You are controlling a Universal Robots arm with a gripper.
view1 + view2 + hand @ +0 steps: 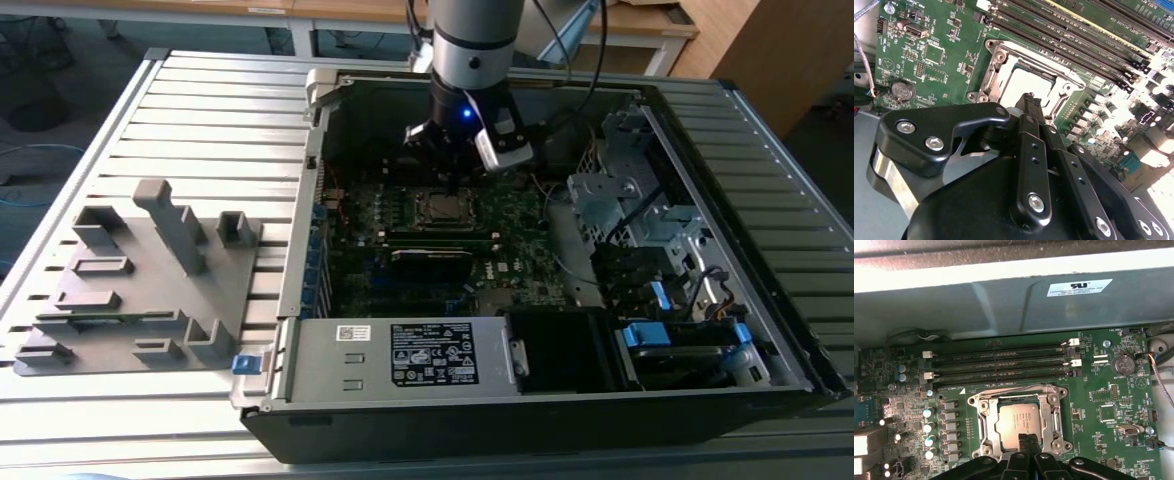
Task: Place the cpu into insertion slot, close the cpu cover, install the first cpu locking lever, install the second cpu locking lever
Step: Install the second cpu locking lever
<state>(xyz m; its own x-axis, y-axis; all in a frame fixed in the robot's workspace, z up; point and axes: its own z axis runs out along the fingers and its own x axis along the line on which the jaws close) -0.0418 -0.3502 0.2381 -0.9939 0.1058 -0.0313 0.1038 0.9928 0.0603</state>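
Observation:
The cpu (1016,422), a square chip with a dull silver top, lies flat in the insertion slot (973,401) on the green motherboard. The silvery cpu cover (1055,420) lies down around it, and the chip shows through its window. A thin metal lever (1004,388) runs along one side of the socket. My gripper (1027,441) is shut with nothing in it, its black tips together just over the chip's edge. The second wrist view shows the cpu (1029,82), the cpu cover (996,75) and the gripper (1029,100). In the exterior view the gripper (447,170) hangs over the cpu (438,207).
Long black memory slots (999,365) run beside the socket. The open computer case (310,130) walls the board in, with a labelled power supply box (400,355) at the front and a metal drive cage (627,200) at the exterior view's right. A grey fixture block (134,280) sits outside the case.

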